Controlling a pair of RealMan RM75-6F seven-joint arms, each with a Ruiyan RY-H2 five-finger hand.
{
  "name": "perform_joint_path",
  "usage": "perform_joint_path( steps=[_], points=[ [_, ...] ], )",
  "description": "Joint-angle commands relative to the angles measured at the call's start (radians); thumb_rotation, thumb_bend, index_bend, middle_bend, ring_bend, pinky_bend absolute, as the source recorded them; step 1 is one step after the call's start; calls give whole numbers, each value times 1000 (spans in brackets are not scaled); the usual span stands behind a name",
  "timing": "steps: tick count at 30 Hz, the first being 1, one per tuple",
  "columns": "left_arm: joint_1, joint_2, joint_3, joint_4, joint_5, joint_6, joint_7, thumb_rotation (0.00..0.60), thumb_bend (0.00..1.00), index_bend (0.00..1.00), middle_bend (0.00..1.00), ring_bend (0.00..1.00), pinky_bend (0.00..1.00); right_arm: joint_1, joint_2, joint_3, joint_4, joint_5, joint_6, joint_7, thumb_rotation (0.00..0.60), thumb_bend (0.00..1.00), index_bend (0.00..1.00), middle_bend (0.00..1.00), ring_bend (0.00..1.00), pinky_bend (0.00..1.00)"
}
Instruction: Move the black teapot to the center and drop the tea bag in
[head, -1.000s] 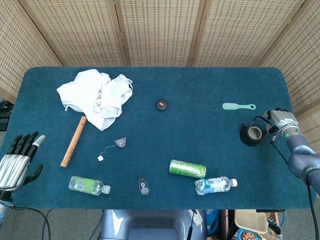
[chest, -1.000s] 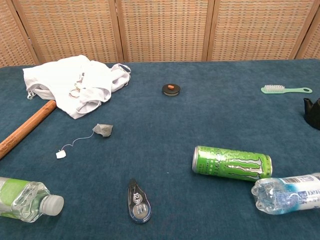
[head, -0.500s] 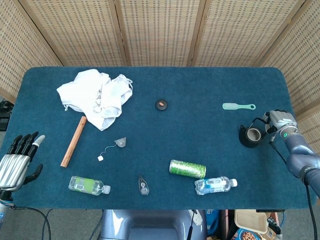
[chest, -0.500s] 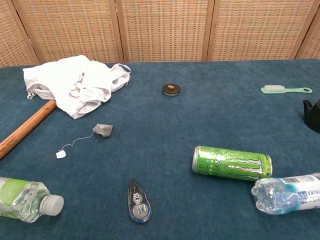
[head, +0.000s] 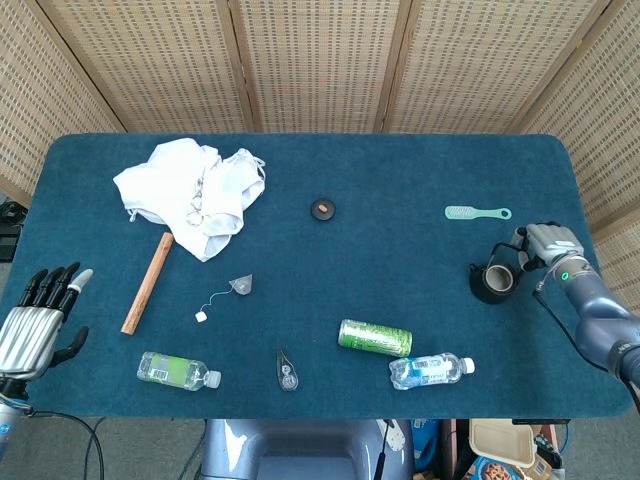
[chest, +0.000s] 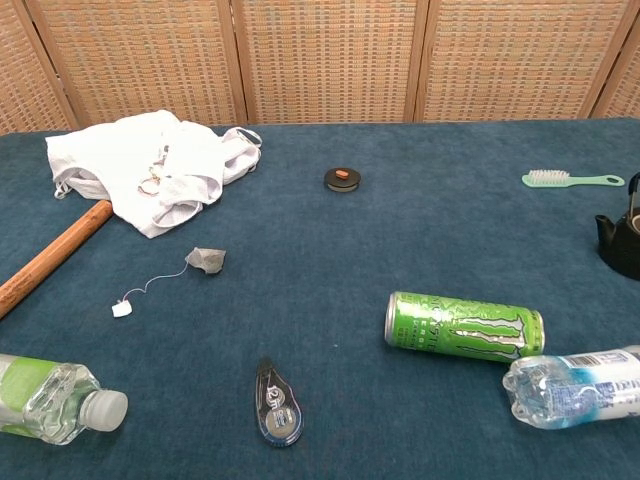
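The black teapot (head: 493, 282) is open-topped and stands near the table's right edge; the chest view shows only its spout side (chest: 619, 240) at the right border. My right hand (head: 545, 246) grips the teapot by its wire handle from the right. The tea bag (head: 241, 285) (chest: 207, 259) lies left of centre, its string running to a white tag (head: 201, 316). A small black lid with an orange knob (head: 322, 208) (chest: 342, 179) sits at mid-table. My left hand (head: 35, 318) hovers off the table's left front corner, fingers spread, holding nothing.
A green can (head: 374, 338) and a water bottle (head: 428, 370) lie near the front, between teapot and centre. A white cloth (head: 193, 191), wooden stick (head: 148, 282), second bottle (head: 176, 370), correction-tape dispenser (head: 287, 370) and teal brush (head: 477, 212) are scattered about.
My right hand has drawn the teapot leftward and slightly toward the front; more of it now shows in the chest view. The left hand has barely moved.
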Motion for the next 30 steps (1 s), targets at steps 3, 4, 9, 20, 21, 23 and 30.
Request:
perform_joint_path(
  steps=[3,4,9,20,21,23,30],
  points=[
    [-2,-2,-1,4,-3,-2,-2,600,430,0,0,0,0,-15,94,-4,-178,-13,96,-39,600,753,391,514,192,111],
    [-2,-1,-1,5,-3,-2,-3,600,429,0,0,0,0,-21,113,-5,-213,-13,116,-46,600,753,391,515,194,110],
    [-4,-1,-1,6,-2,-4,-5,600,430,0,0,0,0,-31,175,-19,-326,3,172,-91,596,753,391,522,201,111],
    [-4,-2,1,5,2,-2,-7,600,430,0,0,0,0,-63,264,-48,-508,-2,281,-167,589,753,391,523,202,111],
    [-4,-3,2,5,3,-2,-7,600,430,0,0,0,0,-69,272,-52,-529,-5,293,-175,589,753,391,523,202,111],
    [-4,-2,4,4,6,-3,-9,600,430,0,0,0,0,-76,286,-61,-562,-13,305,-189,587,753,391,522,202,110],
    [0,2,4,5,10,6,-14,600,430,0,0,0,0,-89,305,-77,-618,-31,335,-222,508,703,391,462,202,111]
  ],
)
